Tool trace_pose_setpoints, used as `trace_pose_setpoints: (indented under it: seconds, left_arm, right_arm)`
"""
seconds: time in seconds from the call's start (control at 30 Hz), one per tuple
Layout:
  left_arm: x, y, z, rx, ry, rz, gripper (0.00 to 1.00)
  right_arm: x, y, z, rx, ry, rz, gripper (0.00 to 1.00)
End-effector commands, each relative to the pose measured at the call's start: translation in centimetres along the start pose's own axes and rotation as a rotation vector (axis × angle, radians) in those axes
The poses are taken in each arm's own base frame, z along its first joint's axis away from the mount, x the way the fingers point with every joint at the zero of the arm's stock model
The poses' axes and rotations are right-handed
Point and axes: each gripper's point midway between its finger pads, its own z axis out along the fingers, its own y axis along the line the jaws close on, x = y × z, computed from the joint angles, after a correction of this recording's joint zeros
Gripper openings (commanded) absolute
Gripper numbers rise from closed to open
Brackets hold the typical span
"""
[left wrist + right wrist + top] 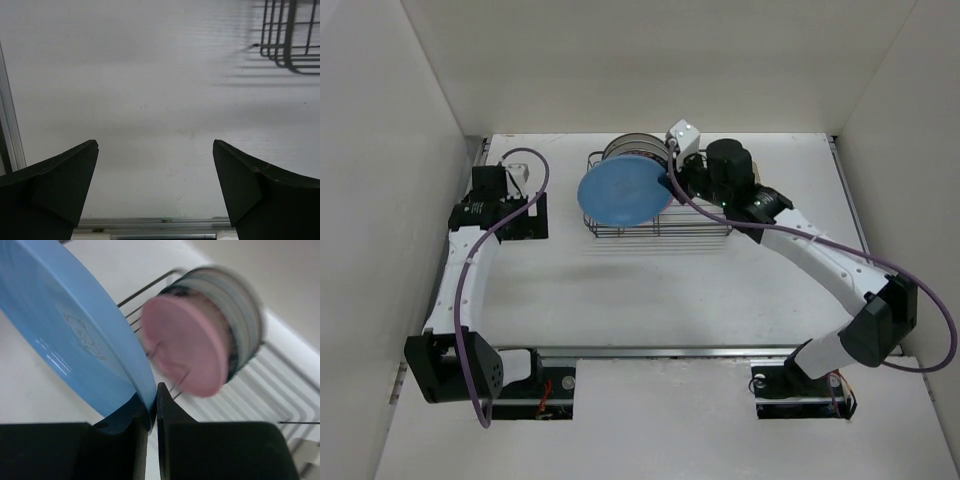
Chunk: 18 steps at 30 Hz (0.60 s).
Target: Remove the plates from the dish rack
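The blue plate (75, 330) is tilted over the left end of the dish rack (700, 225), which sits by the far edge of the bench (670, 300). My right end effector (152, 410) pinches it by a thin bite of rim only. Just behind it the pink plate (187, 347) and the pale plates (240, 315) stand upright in their slots. With so little rim held, the plate's weight could swing or slip it free, and its lower edge could snag a wire or knock the pink plate. My left end effector (155, 145) is spread wide over bare bench toward the left edge, holding nothing.
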Motion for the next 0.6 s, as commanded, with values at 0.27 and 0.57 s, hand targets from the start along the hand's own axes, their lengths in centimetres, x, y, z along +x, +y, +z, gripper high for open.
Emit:
trace_pose_setpoints:
  seconds: [0.27, 0.57]
  left_arm:
    - [-9.6, -5.3, 0.1, 0.208, -0.112, 0.218, 0.89]
    - [-13.3, -12.8, 3.8, 0.283, -0.162, 0.445, 0.93]
  right_arm:
    - [18.6, 11.0, -4.2, -0.377, 0.548, 0.342, 0.0]
    - [26.2, 9.8, -3.6, -0.202, 0.762, 0.392, 0.05]
